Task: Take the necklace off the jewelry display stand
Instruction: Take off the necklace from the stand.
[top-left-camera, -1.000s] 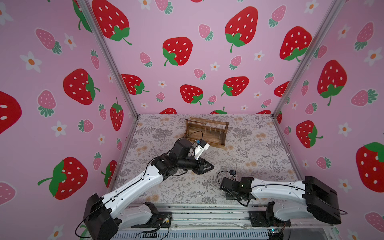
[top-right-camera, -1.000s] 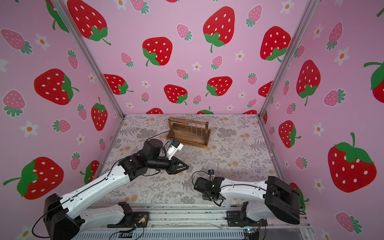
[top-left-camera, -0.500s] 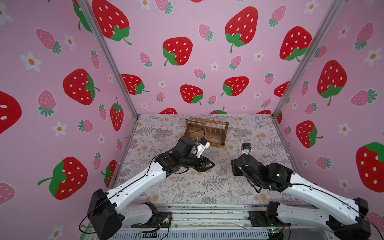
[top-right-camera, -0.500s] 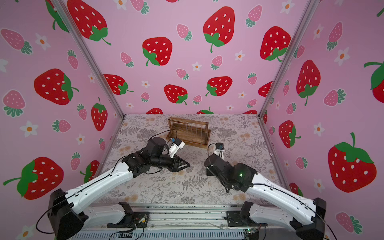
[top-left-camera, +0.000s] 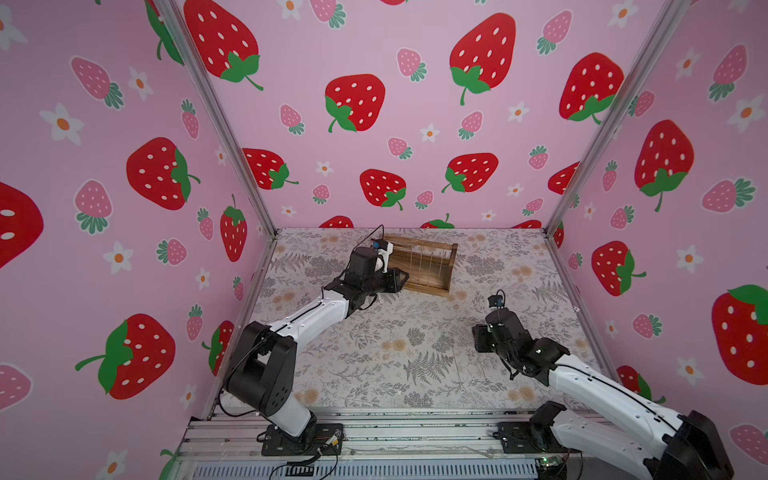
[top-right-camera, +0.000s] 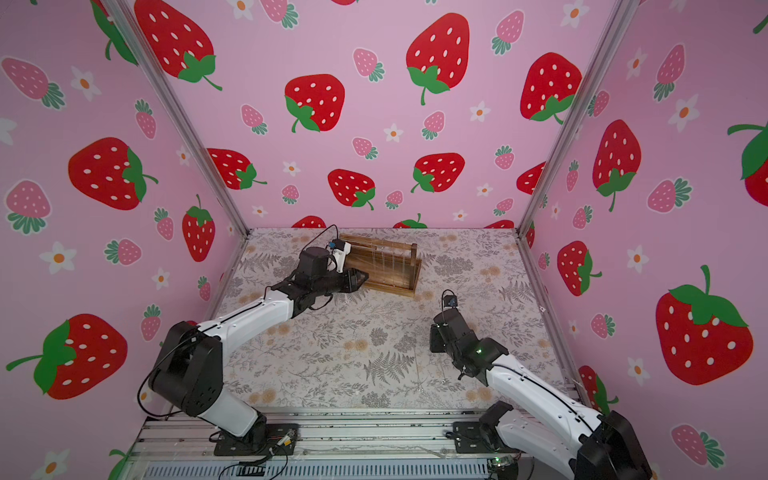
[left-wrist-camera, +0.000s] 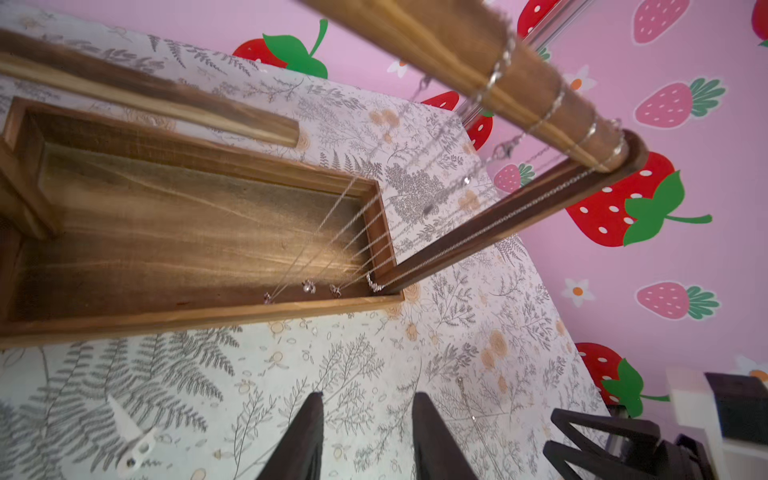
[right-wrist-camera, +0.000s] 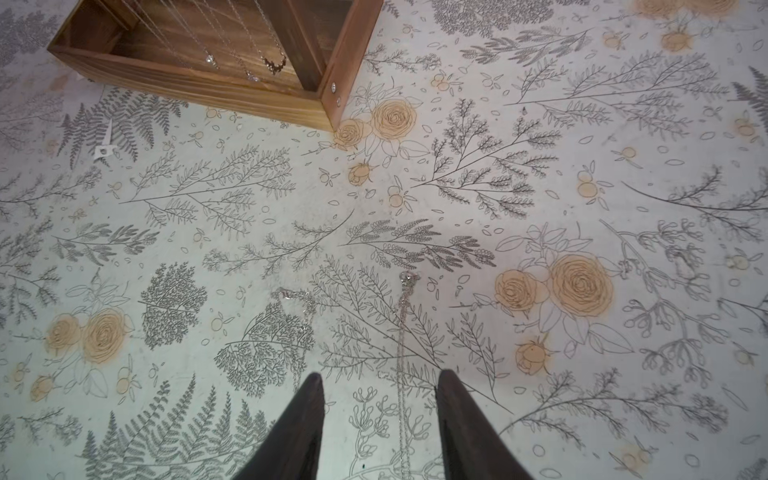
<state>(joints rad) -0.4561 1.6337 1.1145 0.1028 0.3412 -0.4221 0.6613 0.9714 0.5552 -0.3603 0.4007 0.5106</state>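
Left arm extended, left claw (top-left-camera: 400, 279) beside jewelry display stand (top-left-camera: 424, 243).

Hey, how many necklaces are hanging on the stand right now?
4. Necklace one, two, three and four hang side by side from the bar near one upright, pendants low over the tray. Others may be hidden.

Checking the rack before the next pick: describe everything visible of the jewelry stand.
The jewelry stand is dark brown wood: a shallow rectangular tray base, an upright at each end and a long top bar. It stands upright at the back of the floral table. Thin silver chains loop over the bar near one end, pendants hanging into the tray. The left gripper sits close, not touching.
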